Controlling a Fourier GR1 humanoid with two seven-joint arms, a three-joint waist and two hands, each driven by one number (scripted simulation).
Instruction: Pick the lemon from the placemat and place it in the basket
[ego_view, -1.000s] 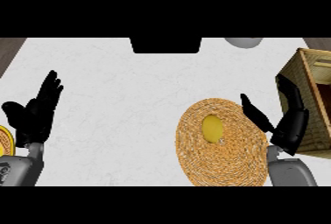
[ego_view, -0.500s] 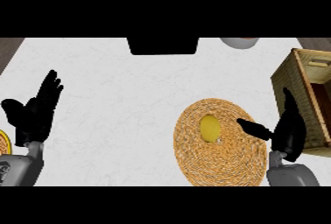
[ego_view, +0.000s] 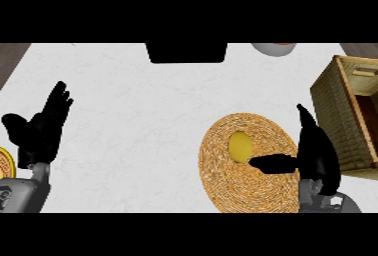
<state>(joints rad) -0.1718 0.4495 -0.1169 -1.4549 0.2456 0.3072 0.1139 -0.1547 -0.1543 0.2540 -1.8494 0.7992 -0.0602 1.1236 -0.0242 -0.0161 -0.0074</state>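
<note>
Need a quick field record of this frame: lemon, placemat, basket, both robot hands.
lemon: on placemat, left of its centre, not held
placemat: round, woven, right of the view's centre
basket: at right edge, beside placemat, lemon not in it
right robot hand: open, over placemat's right rim, thumb pointing toward lemon
left robot hand: open, resting at left edge

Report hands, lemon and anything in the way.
Left hand open, resting at left. Right hand open beside lemon, not gripping. Lemon on placemat. Path to basket: only the right hand between.
</note>
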